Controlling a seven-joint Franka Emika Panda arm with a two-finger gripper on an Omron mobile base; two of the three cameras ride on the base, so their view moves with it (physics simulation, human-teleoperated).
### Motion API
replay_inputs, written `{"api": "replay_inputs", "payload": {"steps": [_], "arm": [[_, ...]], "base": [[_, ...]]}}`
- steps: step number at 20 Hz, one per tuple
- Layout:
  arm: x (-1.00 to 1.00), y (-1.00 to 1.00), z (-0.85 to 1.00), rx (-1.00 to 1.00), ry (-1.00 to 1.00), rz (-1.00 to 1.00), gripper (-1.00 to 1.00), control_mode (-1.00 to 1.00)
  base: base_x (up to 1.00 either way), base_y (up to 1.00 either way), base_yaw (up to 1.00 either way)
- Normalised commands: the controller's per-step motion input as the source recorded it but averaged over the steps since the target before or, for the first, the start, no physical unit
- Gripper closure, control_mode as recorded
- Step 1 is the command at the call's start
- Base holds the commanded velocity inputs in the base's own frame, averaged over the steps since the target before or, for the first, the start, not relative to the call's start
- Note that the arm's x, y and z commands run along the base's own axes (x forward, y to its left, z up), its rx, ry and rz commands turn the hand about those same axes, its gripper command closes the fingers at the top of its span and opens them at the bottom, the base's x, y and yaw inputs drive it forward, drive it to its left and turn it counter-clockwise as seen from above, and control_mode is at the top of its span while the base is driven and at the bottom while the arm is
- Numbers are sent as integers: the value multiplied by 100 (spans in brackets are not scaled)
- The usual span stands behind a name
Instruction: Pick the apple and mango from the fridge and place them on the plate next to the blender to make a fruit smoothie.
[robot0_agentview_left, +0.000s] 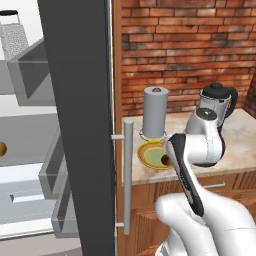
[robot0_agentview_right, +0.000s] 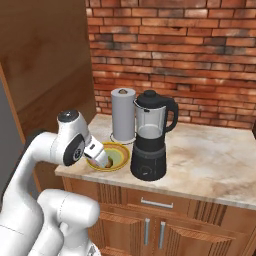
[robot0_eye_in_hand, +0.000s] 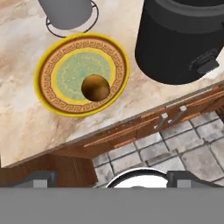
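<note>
Fingertips of the gripper (robot0_eye_in_hand: 112, 178) show as two grey stubs far apart at the bottom of the hand view, so the jaws stand open and hold nothing. In the right base view the gripper (robot0_agentview_right: 102, 159) hangs above the near left part of the plate (robot0_agentview_right: 119, 161), over the counter's front edge.

Below it, the plate (robot0_eye_in_hand: 48, 96) lies on the marbled counter (robot0_eye_in_hand: 26, 127), yellow-rimmed with a brown key-pattern band and a pale green middle. A round brown fruit (robot0_eye_in_hand: 95, 87) rests on it, slightly toward the blender's side of centre; I cannot tell whether it is the apple or the mango. The blender (robot0_eye_in_hand: 175, 43) stands just beside the plate, its black base close to the rim but not touching. Its clear jug, black lid and handle are seen in the right base view (robot0_agentview_right: 150, 135). A grey upright roll (robot0_agentview_right: 123, 114) on a wire ring stands just behind the plate.

Wooden cabinet doors (robot0_agentview_right: 150, 227) with silver handles sit under the counter, and a red brick wall (robot0_agentview_right: 190, 55) rises behind it.

In the left base view the fridge (robot0_agentview_left: 82, 125) door stands open to the counter's left, its silver bar handle (robot0_agentview_left: 128, 175) facing the plate. Pale shelves and grey bins show inside, with a small brown round thing (robot0_agentview_left: 2, 148) at the picture's left edge and a metal grater (robot0_agentview_left: 12, 35) at the top.
</note>
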Motion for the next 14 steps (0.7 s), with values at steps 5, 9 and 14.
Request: {"api": "replay_inputs", "payload": {"steps": [5,9,14], "arm": [[-73,0,61,0,-11,3,-100,-100],[-24,0,46,-3,-20,4,-100,-100],[-5,0,6,-1,-8,0,-100,-100]], "base": [[0,0,0],[0,0,0],[0,0,0]]}}
